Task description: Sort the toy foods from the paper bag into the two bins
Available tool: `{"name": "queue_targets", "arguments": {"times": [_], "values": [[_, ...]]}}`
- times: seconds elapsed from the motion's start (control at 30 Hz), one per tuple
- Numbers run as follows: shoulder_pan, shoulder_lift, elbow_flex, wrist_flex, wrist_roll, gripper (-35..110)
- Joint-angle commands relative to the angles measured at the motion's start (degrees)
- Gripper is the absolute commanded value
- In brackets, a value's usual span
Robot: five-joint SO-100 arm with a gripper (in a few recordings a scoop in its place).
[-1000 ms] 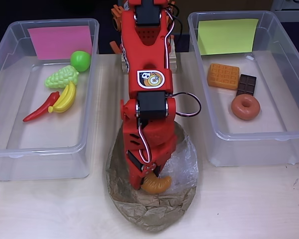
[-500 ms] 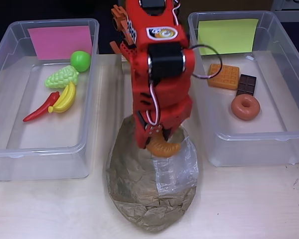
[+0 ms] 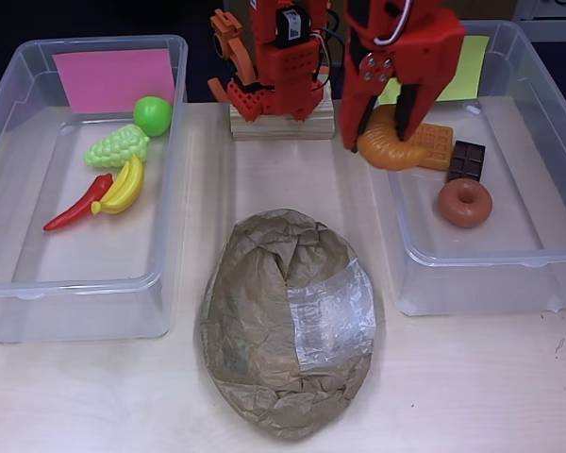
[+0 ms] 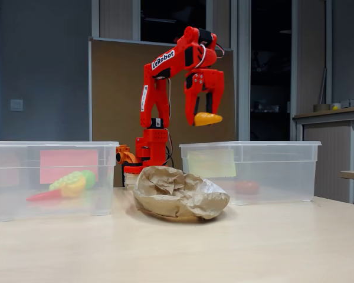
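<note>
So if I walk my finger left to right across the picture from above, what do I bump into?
Chili → bananas → paper bag → croissant held in the claw → donut.

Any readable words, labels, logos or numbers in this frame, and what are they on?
"LeRobot": white lettering on the red arm's upper link, fixed view.
White vertical sticker on the arm's lower link: too small to read.
Pink note in the left bin: blank.
Yellow-green note in the right bin: blank where visible.
</note>
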Motion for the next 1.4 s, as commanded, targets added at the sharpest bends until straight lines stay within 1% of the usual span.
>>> {"name": "queue_targets", "arguments": {"times": [0.0,0.1,0.23,0.33,0.43,0.5,0.57,0.87,0.97,1.07,1.23,1.37], "values": [[-10.2,5.1,0.9,0.8,11.6,4],[-19.1,4.2,0.3,0.6,22.6,4],[-29.4,1.9,3.3,-4.1,36.1,4],[-33.8,3.0,14.1,-14.1,44.6,4],[-35.3,4.3,27.2,-26.3,49.1,5],[-35.3,4.5,34.7,-33.0,50.3,5],[-34.7,4.9,40.6,-37.4,50.4,5],[-27.4,9.1,58.4,-47.8,42.7,5],[-25.3,8.3,60.5,-52.0,39.6,8],[-24.9,5.9,60.7,-55.7,38.7,11],[-25.4,1.6,61.0,-62.8,38.9,18],[-25.8,-0.4,60.8,-65.3,39.6,24]]}}
